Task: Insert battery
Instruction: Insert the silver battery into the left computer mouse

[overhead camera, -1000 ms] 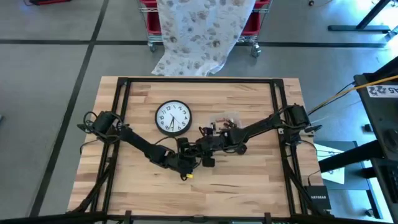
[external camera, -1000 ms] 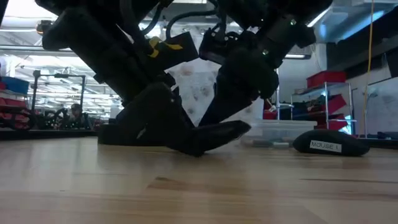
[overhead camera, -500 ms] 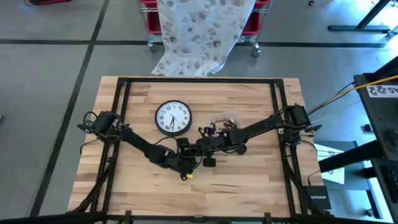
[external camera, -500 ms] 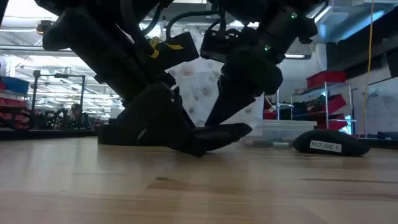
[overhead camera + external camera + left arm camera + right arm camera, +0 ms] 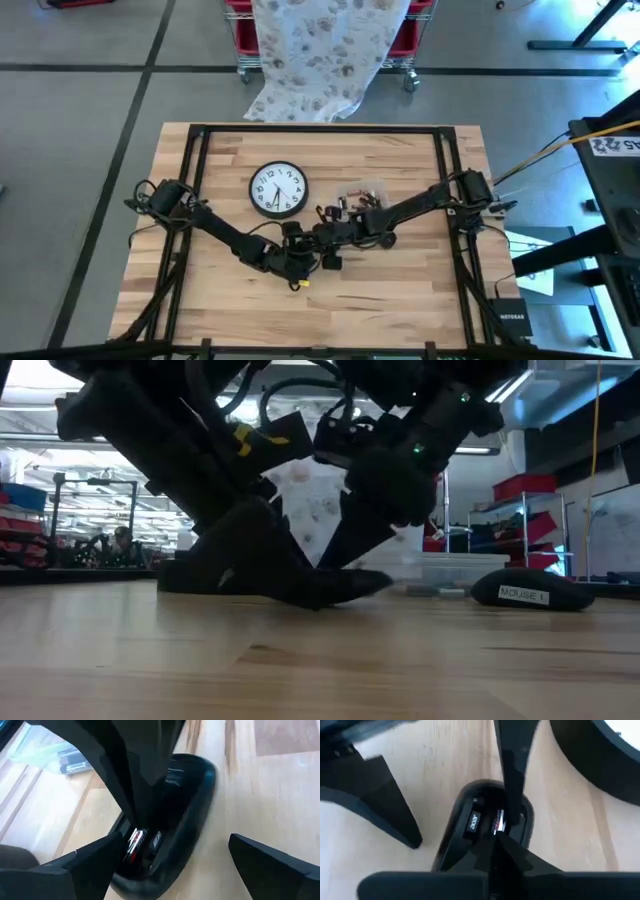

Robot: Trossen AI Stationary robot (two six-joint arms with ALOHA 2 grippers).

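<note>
A black mouse (image 5: pixel 192 795) lies belly up on the table with its battery bay open. One battery with a red and silver wrap (image 5: pixel 135 842) sits in the bay, with a dark USB receiver beside it. My right gripper (image 5: pixel 498 826) is shut and presses on the red and silver battery. My left gripper (image 5: pixel 170 870) is open and straddles the mouse's end. In the high view both grippers (image 5: pixel 312 250) meet below the clock and hide the mouse. My right gripper presses on the red and silver battery (image 5: pixel 496 824) with its closed fingertips, slanting down from the table's right side. The battery lies in the mouse's bay next to the dark receiver. My left gripper has one finger (image 5: pixel 95 857) alongside the mouse's edge. I cannot tell whether it touches.
A round wall clock (image 5: pixel 277 190) lies just beyond the grippers. A clear bag of batteries (image 5: pixel 362 193) lies to its right. A dark piece marked MOUSE (image 5: pixel 522 592) rests on the table to the right. The near half of the wooden table (image 5: pixel 400 300) is bare.
My right gripper has moved a little toward the table's left edge and down onto the mouse. The mouse's raised end has dropped closer to the table.
</note>
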